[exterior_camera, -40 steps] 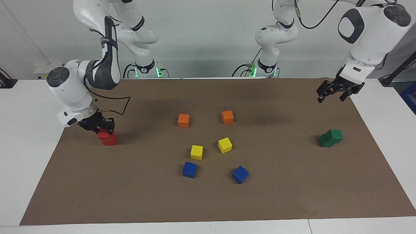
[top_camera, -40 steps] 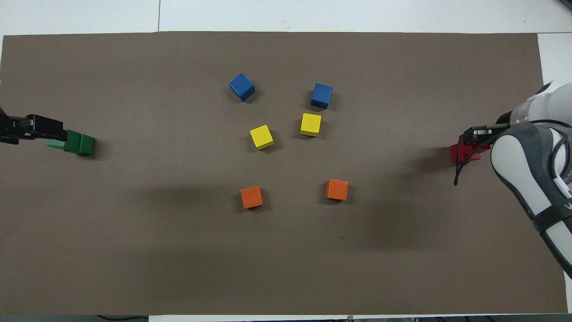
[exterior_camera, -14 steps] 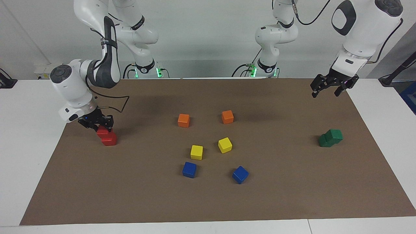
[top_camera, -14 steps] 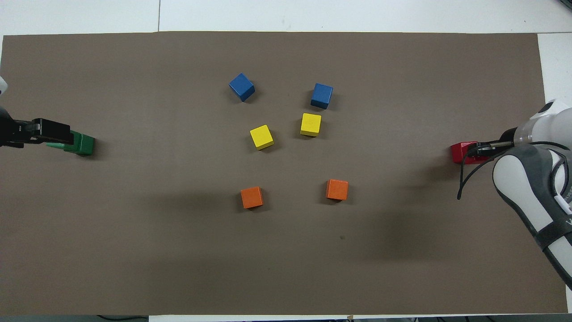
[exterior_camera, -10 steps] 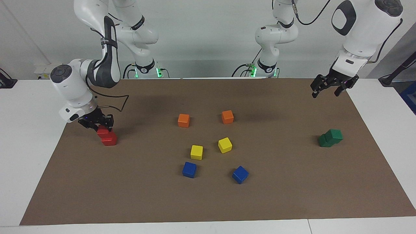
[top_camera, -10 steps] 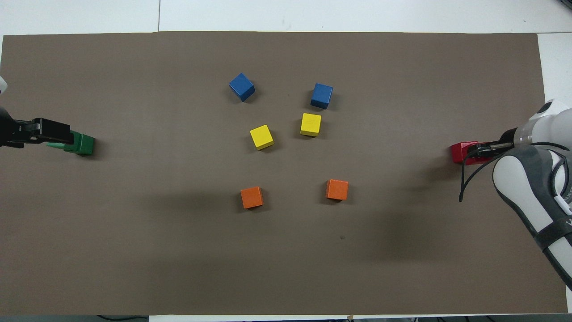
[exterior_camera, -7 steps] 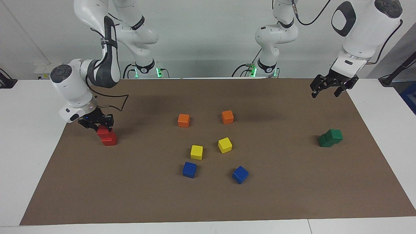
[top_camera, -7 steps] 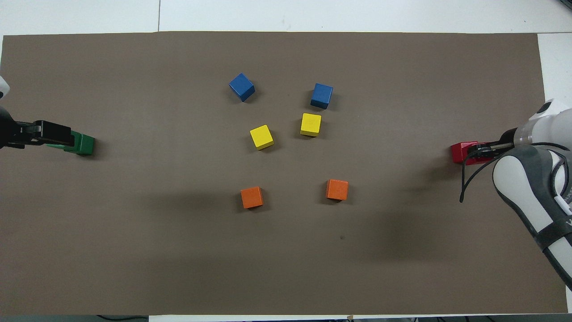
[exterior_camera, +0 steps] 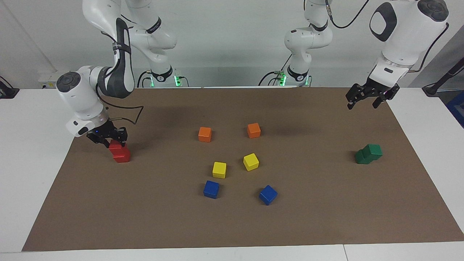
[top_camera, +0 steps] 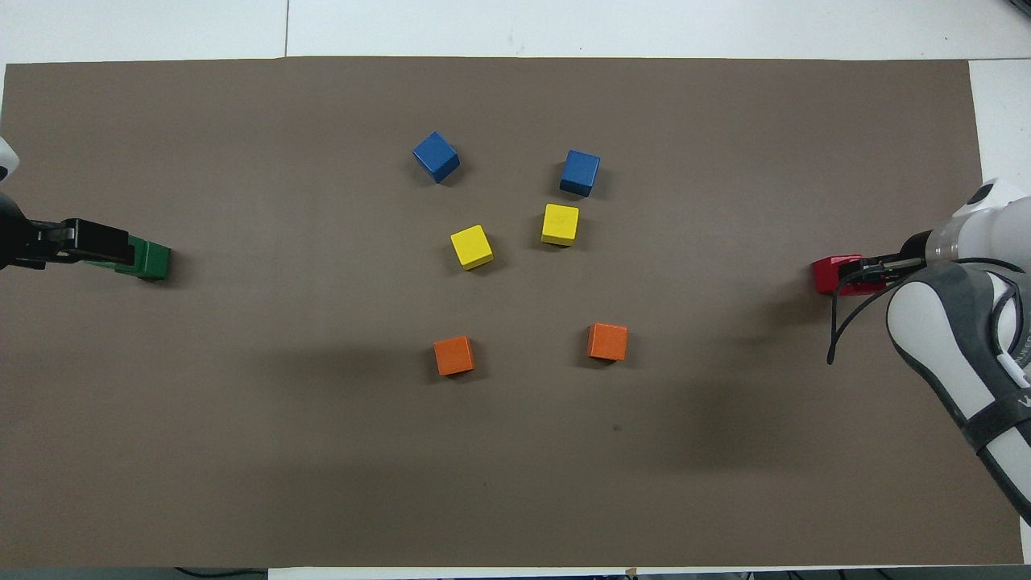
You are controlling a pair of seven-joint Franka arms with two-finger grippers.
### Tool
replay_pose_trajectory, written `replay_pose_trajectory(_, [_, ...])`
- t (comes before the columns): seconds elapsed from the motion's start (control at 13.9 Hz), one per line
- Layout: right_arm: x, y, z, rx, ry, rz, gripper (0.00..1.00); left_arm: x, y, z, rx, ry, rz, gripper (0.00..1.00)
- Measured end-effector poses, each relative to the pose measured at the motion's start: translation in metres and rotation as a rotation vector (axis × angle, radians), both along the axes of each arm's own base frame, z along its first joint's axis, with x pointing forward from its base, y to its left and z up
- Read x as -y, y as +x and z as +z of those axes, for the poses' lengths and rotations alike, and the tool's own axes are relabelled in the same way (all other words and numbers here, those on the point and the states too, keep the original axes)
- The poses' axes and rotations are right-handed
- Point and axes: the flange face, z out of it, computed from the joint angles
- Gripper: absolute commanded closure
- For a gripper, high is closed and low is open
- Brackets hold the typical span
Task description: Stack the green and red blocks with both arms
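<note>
The places are given as on a clock laid on the brown mat (top_camera: 242, 443) of the desk (top_camera: 644, 28), with 12 o'clock pointing away from the robots.

At 3 o'clock, close to the mat's edge, the two red blocks are found. The upper red block (exterior_camera: 115, 146) is set on the lower red block (exterior_camera: 122, 156), shifted a little toward the robots, so the pile is not straight. The right pincer (exterior_camera: 116, 140) is held low, directly on the upper red block. Whether it is clenched on the block or released cannot be told.

At 9 o'clock the two green blocks (exterior_camera: 369, 153) are seen touching each other. One is placed higher than the other and shifted to the side; how far it rests on the other cannot be told. The left pincer (exterior_camera: 362, 102) is raised in the air, well apart from them, and it is released, with its jaws spread wide. From overhead it is seen over part of the green blocks.

Around the mat's centre the other blocks are spread, all apart from each other. Two blue blocks (top_camera: 436, 156) are found at 11 and 1 o'clock, farthest from the robots. Two yellow blocks (top_camera: 471, 246) are placed just nearer than the blue ones. Two orange blocks (top_camera: 454, 355) are placed nearest to the robots, toward 6 o'clock.
</note>
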Motion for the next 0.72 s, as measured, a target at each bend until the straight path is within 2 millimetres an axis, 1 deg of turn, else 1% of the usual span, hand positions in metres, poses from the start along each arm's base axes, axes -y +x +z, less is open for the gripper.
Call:
replay_pose_trajectory(0.29, [0.0, 0.0, 0.0, 0.0, 0.0, 0.0, 0.0, 0.0, 0.0, 0.0, 0.0, 0.0, 0.001, 0.0])
replay_pose_trajectory(0.43, [0.0, 0.001, 0.003, 0.005, -0.001, 0.0, 0.0, 0.0, 0.0, 0.0, 0.0, 0.0, 0.001, 0.0])
replay_pose_trajectory(0.5, [0.0, 0.004, 0.008, 0.007, -0.001, 0.0, 0.0, 0.0, 0.0, 0.0, 0.0, 0.0, 0.001, 0.0])
replay_pose_trajectory(0.58, [0.0, 0.007, 0.018, 0.005, 0.0, 0.002, 0.0, 0.0, 0.0, 0.0, 0.0, 0.0, 0.001, 0.0])
replay_pose_trajectory(0.72, [-0.001, 0.013, 0.053, 0.006, 0.001, 0.001, 0.0, -0.001, 0.0, 0.0, 0.0, 0.0, 0.001, 0.0])
